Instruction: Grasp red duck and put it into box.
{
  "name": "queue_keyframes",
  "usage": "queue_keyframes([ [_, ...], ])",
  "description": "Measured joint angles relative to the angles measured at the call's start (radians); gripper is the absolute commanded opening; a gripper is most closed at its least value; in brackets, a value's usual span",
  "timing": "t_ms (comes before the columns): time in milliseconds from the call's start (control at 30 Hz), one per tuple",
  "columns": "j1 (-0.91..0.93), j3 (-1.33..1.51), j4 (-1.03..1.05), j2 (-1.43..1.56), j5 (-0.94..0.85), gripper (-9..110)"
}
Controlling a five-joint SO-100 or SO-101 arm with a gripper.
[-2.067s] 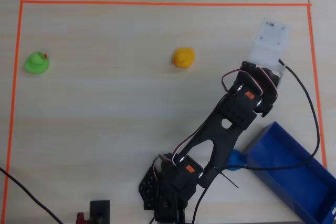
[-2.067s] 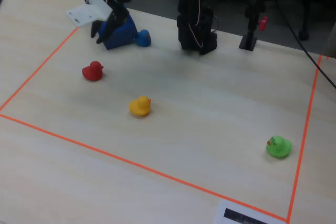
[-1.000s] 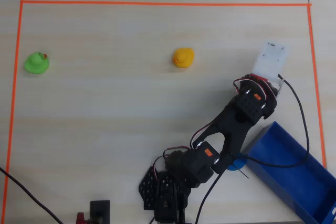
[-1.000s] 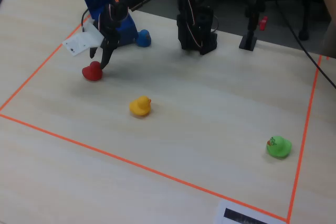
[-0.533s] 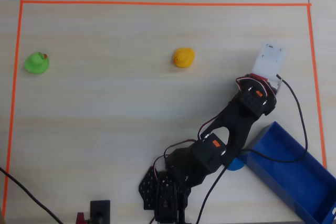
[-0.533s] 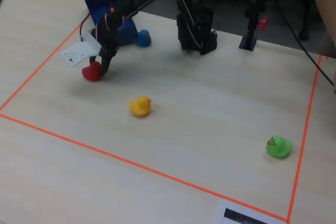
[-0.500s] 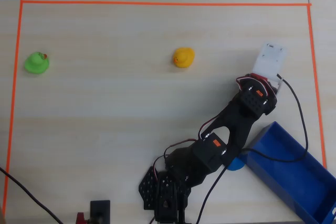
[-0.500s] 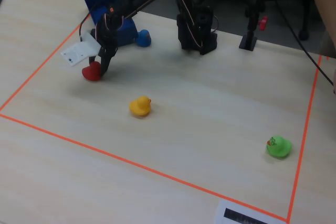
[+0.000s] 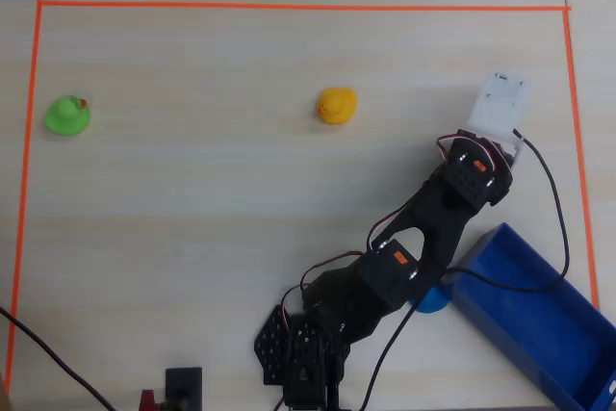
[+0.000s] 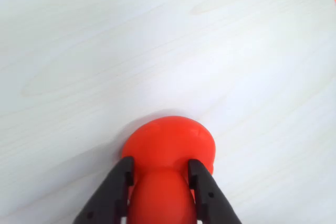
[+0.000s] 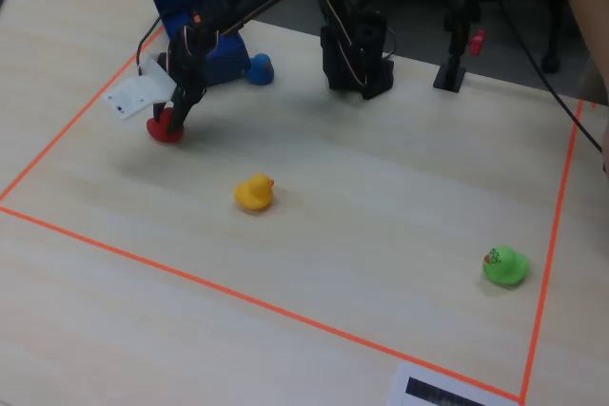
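Note:
The red duck (image 10: 169, 142) sits on the pale wooden table, filling the lower middle of the wrist view. My gripper (image 10: 160, 170) comes in from the bottom edge, and its two black fingers (image 10: 118, 187) press against the duck's sides. In the fixed view the gripper (image 11: 172, 119) reaches down onto the red duck (image 11: 162, 130) near the left tape line. From overhead the duck is hidden beneath the wrist (image 9: 474, 175). The box (image 9: 539, 324), a bright-blue open tray, lies at the lower right of that view, and the box (image 11: 205, 45) stands behind the arm in the fixed view.
A blue duck (image 9: 430, 298) lies beside the box near the arm's base (image 9: 303, 358). A yellow duck (image 9: 337, 105) sits mid-table and a green duck (image 9: 67, 115) far left. Orange tape (image 9: 289, 7) frames the work area. Cables trail by the box.
The arm has come down over the red duck. Its fingers now sit against the duck's sides.

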Motion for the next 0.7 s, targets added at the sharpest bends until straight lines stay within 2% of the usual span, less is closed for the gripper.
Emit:
queue_keyframes([
  [700, -0.002, -0.015, 0.000, 0.025, 0.035, 0],
])
